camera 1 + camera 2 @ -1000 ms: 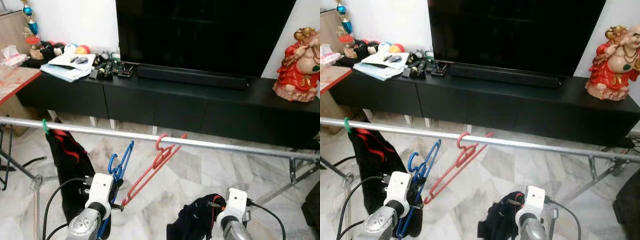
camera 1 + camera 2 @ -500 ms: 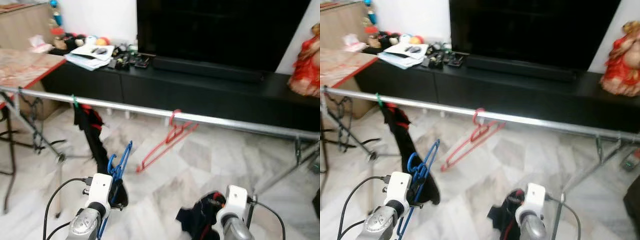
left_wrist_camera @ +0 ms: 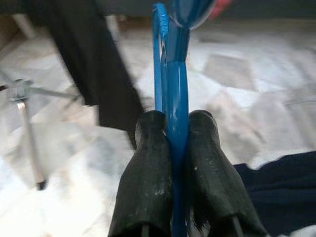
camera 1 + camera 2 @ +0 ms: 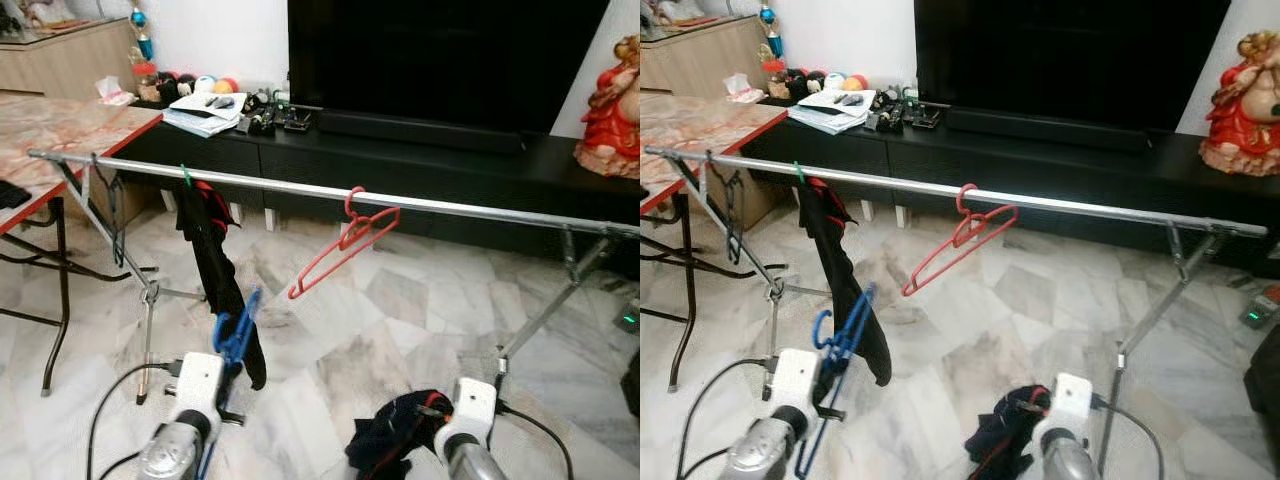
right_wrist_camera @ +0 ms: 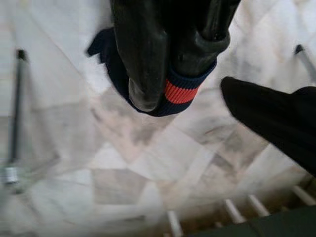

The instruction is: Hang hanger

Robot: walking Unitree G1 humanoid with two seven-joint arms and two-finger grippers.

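A silver clothes rail (image 4: pixel 450 207) runs across the room in front of me. A red hanger (image 4: pixel 343 248) hangs tilted on its middle, and a black garment with red trim (image 4: pixel 215 270) hangs from a green hook toward its left end. My left gripper (image 3: pixel 175 129) is shut on a blue hanger (image 4: pixel 236 332), held low and short of the rail. My right gripper (image 5: pixel 170 61) is shut on a dark garment with a red-striped cuff (image 4: pixel 395 445), low at the right.
A black TV console (image 4: pixel 420 170) with a large TV stands behind the rail. A red figurine (image 4: pixel 610 100) sits on its right end, papers and clutter (image 4: pixel 215 105) on its left. A marble-topped table (image 4: pixel 60 125) stands left. The rail's leg (image 4: pixel 545 310) slants at right.
The whole view has pulled back and swung left: the rail now sits farther off and more of its left end and the table show. Both grippers keep their holds.
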